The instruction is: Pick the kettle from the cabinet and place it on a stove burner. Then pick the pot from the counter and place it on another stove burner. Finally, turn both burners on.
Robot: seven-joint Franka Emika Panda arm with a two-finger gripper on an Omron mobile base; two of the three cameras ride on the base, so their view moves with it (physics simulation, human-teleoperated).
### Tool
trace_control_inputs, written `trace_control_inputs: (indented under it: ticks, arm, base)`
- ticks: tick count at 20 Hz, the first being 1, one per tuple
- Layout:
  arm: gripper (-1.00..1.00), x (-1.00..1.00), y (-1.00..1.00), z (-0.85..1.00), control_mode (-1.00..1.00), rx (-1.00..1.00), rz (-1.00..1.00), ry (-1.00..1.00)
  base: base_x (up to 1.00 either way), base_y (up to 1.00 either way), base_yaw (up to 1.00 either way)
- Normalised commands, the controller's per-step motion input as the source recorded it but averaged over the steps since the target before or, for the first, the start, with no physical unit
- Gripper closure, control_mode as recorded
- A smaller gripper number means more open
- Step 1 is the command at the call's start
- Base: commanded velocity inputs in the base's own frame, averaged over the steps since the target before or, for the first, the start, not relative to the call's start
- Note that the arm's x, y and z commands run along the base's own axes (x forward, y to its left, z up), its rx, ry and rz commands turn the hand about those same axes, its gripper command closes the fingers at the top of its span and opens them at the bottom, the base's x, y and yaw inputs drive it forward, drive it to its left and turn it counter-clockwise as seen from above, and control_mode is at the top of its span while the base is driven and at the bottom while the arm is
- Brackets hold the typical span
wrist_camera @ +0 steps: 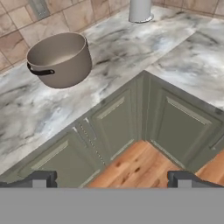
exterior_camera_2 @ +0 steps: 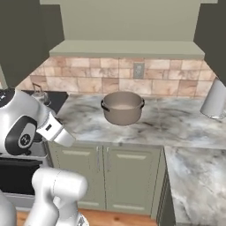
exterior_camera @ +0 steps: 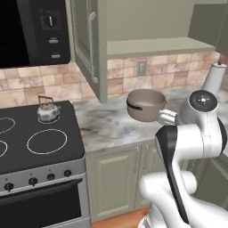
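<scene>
Nearest the lens, the two dark fingertips of the gripper (wrist_camera: 113, 179) were spread wide with nothing between them, pointed down at the olive-green lower cabinet doors (wrist_camera: 109, 131) and wood floor (wrist_camera: 140, 168). Up and left of the fingers, well apart, the wide taupe-brown metal pot (wrist_camera: 61, 59) with dark loop handles sat upright on the grey-white marbled stone counter (wrist_camera: 26, 113), no lid, empty beige inside. Beyond the fingers to the upper right stood a pale grey cylinder (wrist_camera: 140, 11) by the tiled wall.

In the left base view, left to right: black glass cooktop (exterior_camera: 38, 138) with white ring burners, small shiny silver kettle (exterior_camera: 48, 111) already on the rear burner, open olive-green wall cabinet door (exterior_camera: 87, 40), then the pot.

Judged step: kettle placed, pot pick not yet begun.

Risks: fingers were above counter height, but too low a reach could knock the counter edge. The pot is wide; a rim or handle pinch might slip or tilt. Carrying it toward the stove could clip the kettle or the open door.

Room: bare counter all round the pot, front burner ring (exterior_camera: 46, 141) free.
</scene>
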Motion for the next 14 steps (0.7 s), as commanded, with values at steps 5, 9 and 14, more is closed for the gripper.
trace_control_inputs:
  ticks: [5, 9, 14]
  arm:
    - [-1.00, 0.00, 0.00, 0.00, 1.00, 0.00, 0.00, 0.00]
    - [-1.00, 0.00, 0.00, 0.00, 1.00, 0.00, 0.00, 0.00]
    - [-1.00, 0.00, 0.00, 0.00, 1.00, 0.00, 0.00, 0.00]
  base:
    - [0.53, -0.26, 0.07]
    - [0.59, -0.18, 0.05]
    - [0.60, -0.13, 0.03]
